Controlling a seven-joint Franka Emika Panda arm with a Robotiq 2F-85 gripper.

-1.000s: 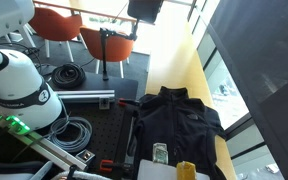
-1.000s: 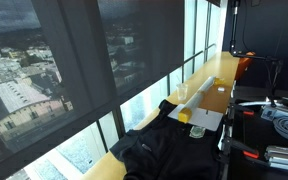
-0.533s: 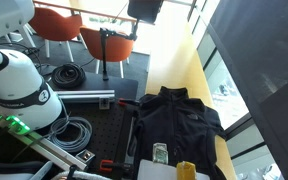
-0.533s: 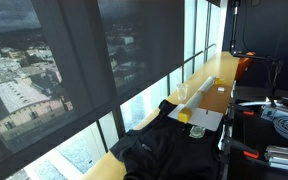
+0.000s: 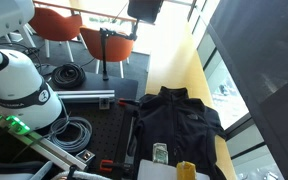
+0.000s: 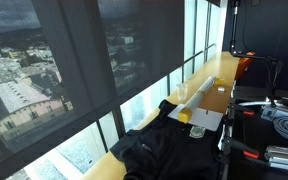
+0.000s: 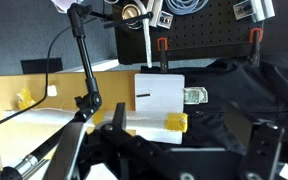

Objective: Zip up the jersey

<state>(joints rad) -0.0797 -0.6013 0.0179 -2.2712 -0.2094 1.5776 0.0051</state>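
Note:
The jersey (image 5: 174, 120) is a dark long-sleeved top lying spread flat on the table by the window; it also shows in an exterior view (image 6: 164, 150). In the wrist view it lies at the right (image 7: 249, 85), seen from well above. My gripper (image 7: 184, 140) fills the bottom of the wrist view. Its two dark fingers (image 7: 114, 118) stand wide apart with nothing between them. It hangs high above the table, apart from the jersey. The zip is visible as a thin line.
A white sheet (image 7: 159, 98), a banknote (image 7: 194, 96) and a clear tube with a yellow cap (image 7: 174, 123) lie beside the jersey. Coiled cables (image 5: 72, 132), red clamps (image 7: 164, 44), a stand (image 7: 84, 60) and orange chairs (image 5: 59, 25) are nearby. The robot base (image 5: 19, 90) stands beside the black board.

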